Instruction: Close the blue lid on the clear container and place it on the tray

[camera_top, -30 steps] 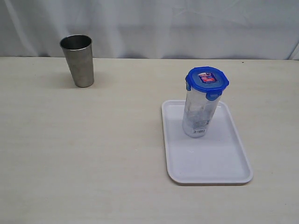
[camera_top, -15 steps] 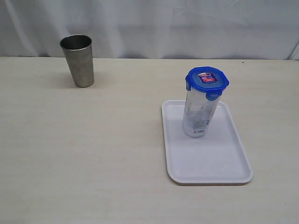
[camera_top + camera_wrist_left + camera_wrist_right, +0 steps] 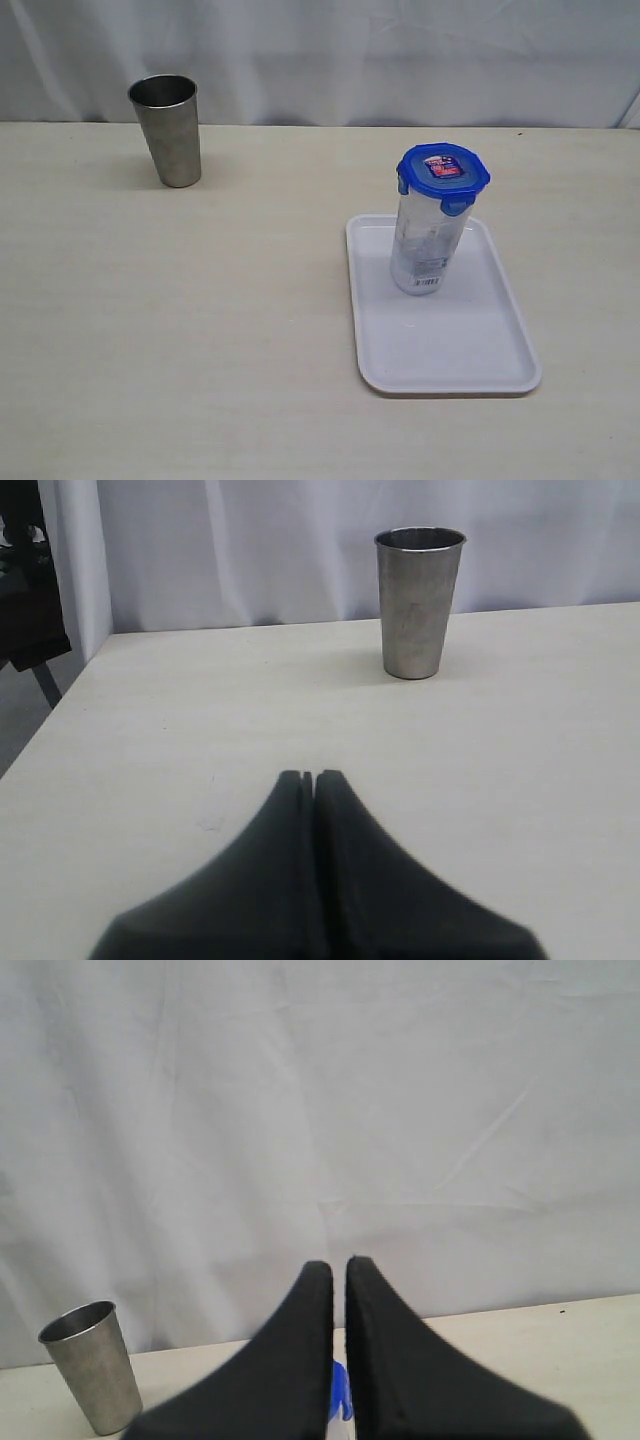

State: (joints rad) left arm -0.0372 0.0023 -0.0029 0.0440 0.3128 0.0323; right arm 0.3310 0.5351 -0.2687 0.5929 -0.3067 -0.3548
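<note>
The clear container (image 3: 425,240) stands upright on the far part of the white tray (image 3: 450,350), right of the table's middle. The blue lid (image 3: 443,169) sits on its mouth with the flaps down. Neither arm shows in the exterior view. In the left wrist view my left gripper (image 3: 308,776) is shut and empty above bare table. In the right wrist view my right gripper (image 3: 339,1265) is shut with nothing held; a sliver of the blue lid (image 3: 340,1392) shows through the thin gap between its fingers, well beyond them.
A steel tumbler (image 3: 168,130) stands upright at the back left of the table; it shows too in the left wrist view as the tumbler (image 3: 417,600) and in the right wrist view as the tumbler (image 3: 92,1365). A white curtain (image 3: 400,50) hangs behind the table.
</note>
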